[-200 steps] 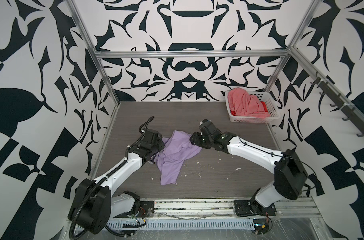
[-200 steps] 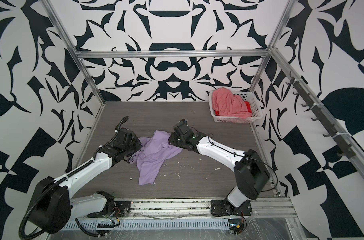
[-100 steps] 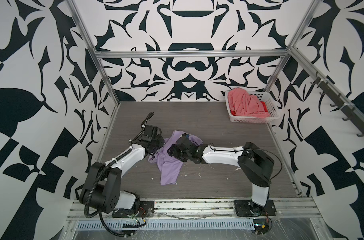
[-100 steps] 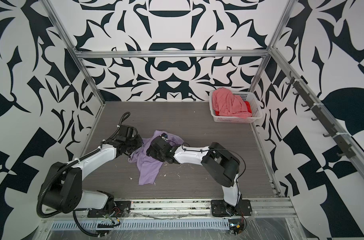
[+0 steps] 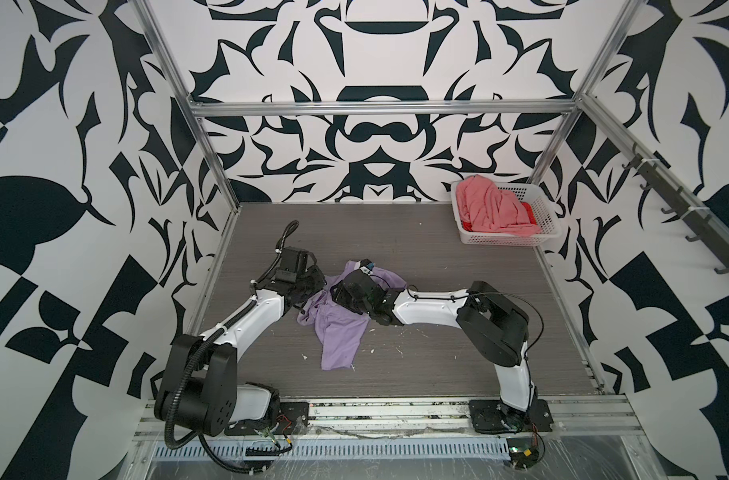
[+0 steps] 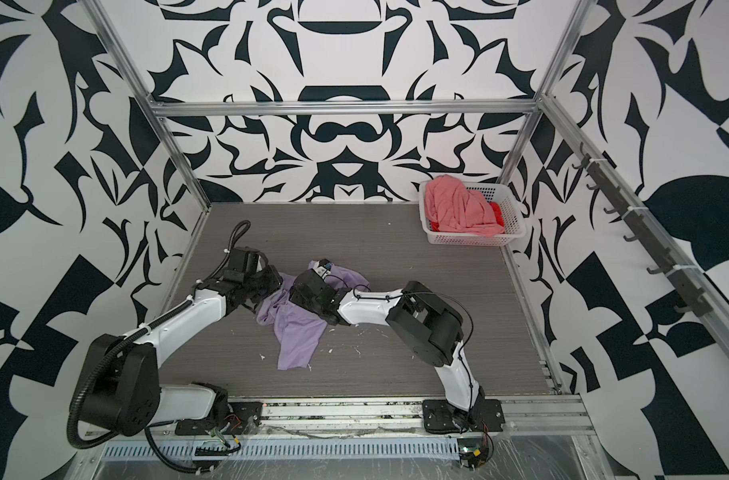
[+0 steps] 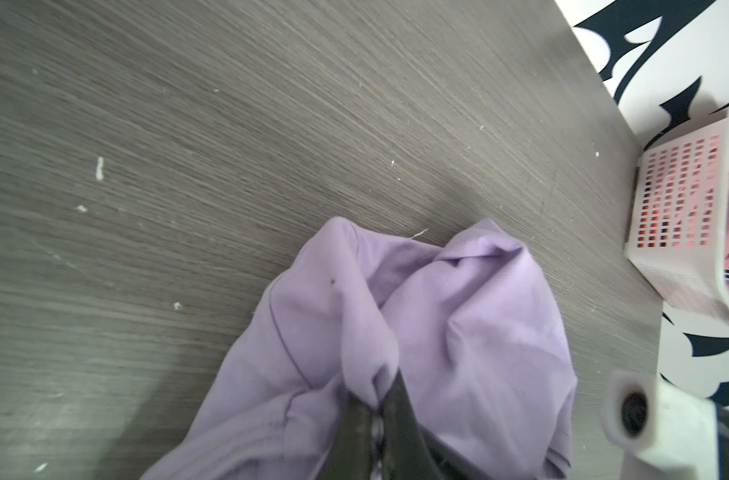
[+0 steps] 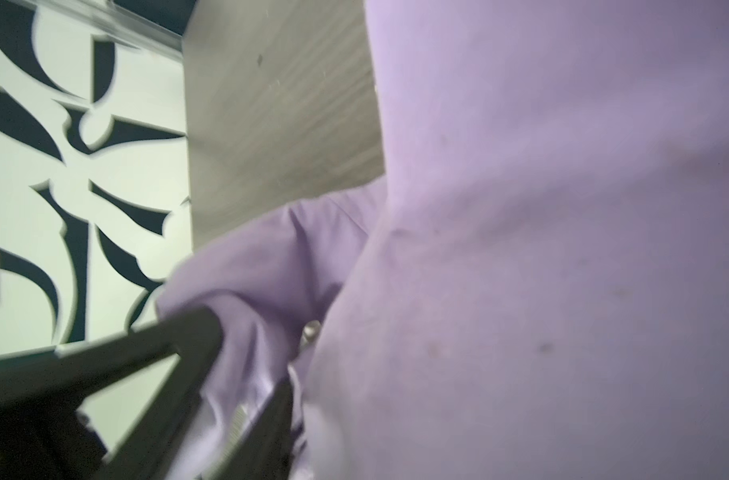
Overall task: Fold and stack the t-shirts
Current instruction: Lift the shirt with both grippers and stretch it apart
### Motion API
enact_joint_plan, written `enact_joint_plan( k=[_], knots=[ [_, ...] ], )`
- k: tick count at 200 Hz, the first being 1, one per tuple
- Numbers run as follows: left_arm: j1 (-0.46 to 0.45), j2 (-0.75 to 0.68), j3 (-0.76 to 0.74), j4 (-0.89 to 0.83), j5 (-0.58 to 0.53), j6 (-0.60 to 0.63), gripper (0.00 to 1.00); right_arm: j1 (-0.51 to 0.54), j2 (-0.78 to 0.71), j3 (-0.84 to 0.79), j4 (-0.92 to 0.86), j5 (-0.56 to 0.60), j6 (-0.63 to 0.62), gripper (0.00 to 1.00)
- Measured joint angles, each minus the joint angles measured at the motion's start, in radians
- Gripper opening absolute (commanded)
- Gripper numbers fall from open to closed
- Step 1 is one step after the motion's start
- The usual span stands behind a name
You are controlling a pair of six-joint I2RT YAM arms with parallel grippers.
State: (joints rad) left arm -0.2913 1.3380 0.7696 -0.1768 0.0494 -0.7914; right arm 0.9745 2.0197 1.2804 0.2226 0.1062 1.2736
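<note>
Clamping shut on a bunched fold of the lavender t-shirt (image 5: 340,336) crumpled on the counter (image 5: 437,266), the right claw (image 8: 250,353) has swung across beside the left claw (image 7: 379,401), itself clenched on the same cloth, so both can likely spread it for folding.

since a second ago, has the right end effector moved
Yes: in a top view the right end effector moved left, away from the basket, across the lavender tee.

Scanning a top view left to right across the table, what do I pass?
Left claw → lavender t-shirt → white basket, holding the salmon-pink t-shirt. The right claw overlaps the lavender t-shirt, so it is left out.
</note>
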Motion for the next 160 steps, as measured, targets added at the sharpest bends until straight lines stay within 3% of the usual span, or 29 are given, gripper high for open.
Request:
enact_joint_plan(
  k=[51, 86, 126, 160],
  knots=[
    [0.024, -0.083, -0.034, -0.022, 0.000, 0.003, 0.00, -0.055, -0.030, 0.016, -0.050, -0.010, -0.003, 0.00],
    [0.070, -0.156, -0.015, -0.068, 0.000, 0.035, 0.00, -0.140, -0.278, -0.058, -0.183, -0.004, -0.057, 0.00],
    [0.136, -0.184, 0.138, -0.138, 0.046, 0.093, 0.00, -0.385, -0.640, -0.044, -0.391, 0.034, -0.262, 0.00],
    [0.187, -0.173, 0.350, -0.162, 0.119, 0.113, 0.00, -0.553, -0.760, 0.096, -0.579, 0.066, -0.490, 0.00]
  ],
)
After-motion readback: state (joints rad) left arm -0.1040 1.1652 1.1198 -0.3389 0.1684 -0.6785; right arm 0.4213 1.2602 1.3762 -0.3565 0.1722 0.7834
